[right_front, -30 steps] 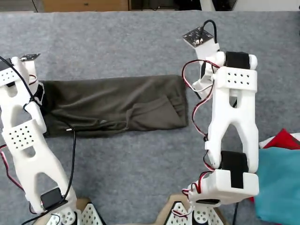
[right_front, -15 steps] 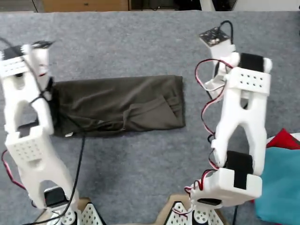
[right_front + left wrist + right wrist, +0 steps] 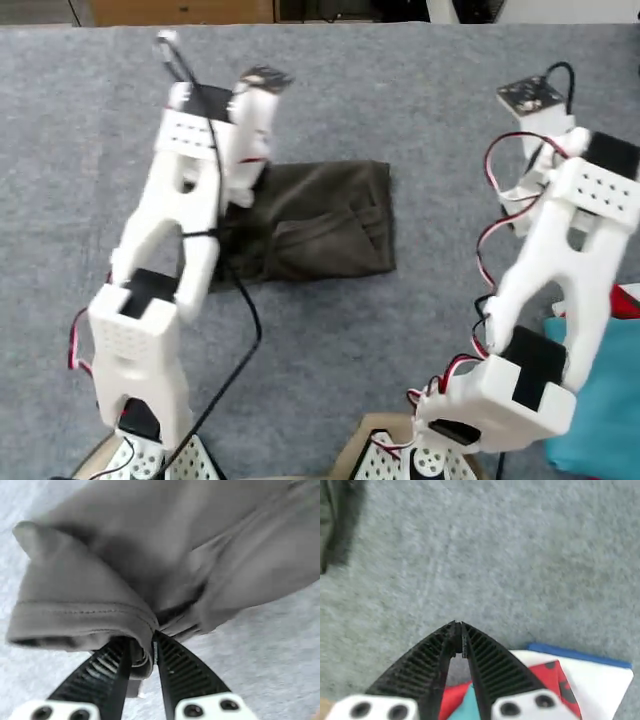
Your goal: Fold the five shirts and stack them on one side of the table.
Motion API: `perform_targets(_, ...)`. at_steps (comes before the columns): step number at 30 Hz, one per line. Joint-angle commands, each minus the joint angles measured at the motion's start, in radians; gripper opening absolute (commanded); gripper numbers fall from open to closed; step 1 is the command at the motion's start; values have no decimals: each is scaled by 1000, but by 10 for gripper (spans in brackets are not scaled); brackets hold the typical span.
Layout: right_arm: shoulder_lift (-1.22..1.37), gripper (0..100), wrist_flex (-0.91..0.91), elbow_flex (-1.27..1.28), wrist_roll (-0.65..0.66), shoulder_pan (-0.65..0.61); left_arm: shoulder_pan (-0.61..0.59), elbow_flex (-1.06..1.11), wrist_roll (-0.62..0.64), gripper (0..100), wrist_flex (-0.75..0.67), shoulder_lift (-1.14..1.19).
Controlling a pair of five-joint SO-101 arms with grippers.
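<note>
Dragged end of dark shirt [image 3: 330,225] inward over its middle since one second ago, mid-table [image 3: 420,90] | clamped on hem with left gripper [image 3: 142,642] to carry fold | kept right gripper [image 3: 458,626] closed, empty, aside by folded pile [image 3: 600,370] to leave room

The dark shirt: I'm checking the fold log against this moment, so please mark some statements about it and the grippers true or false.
1. The left gripper is shut on a fold of the dark shirt. True.
2. A red garment lies next to the teal shirt. True.
3. The dark shirt lies on the teal shirt. False: it lies on the grey table, apart from the teal shirt.
4. The right gripper holds the teal shirt. False: the right gripper is shut on nothing, over the table.
</note>
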Motion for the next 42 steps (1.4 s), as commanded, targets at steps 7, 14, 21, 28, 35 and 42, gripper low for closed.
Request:
perform_targets(7, -67, 7, -18, -1, 55, 85, 176, -387, 172, 19, 9, 196)
perform_targets(14, -61, 7, -34, 30, 69, 85, 233, -697, 292, 19, 9, 433)
perform_targets(21, -67, 7, -176, 216, 69, 87, 279, -793, 358, 19, 9, 490)
perform_targets(28, -67, 7, -201, 259, 95, 88, 333, -799, 377, 19, 9, 490)
perform_targets(35, -67, 7, -203, 259, 95, 88, 359, -798, 427, 19, -12, 490)
perform_targets(42, -67, 7, -196, 260, 89, 88, 358, -796, 443, 19, -25, 490)
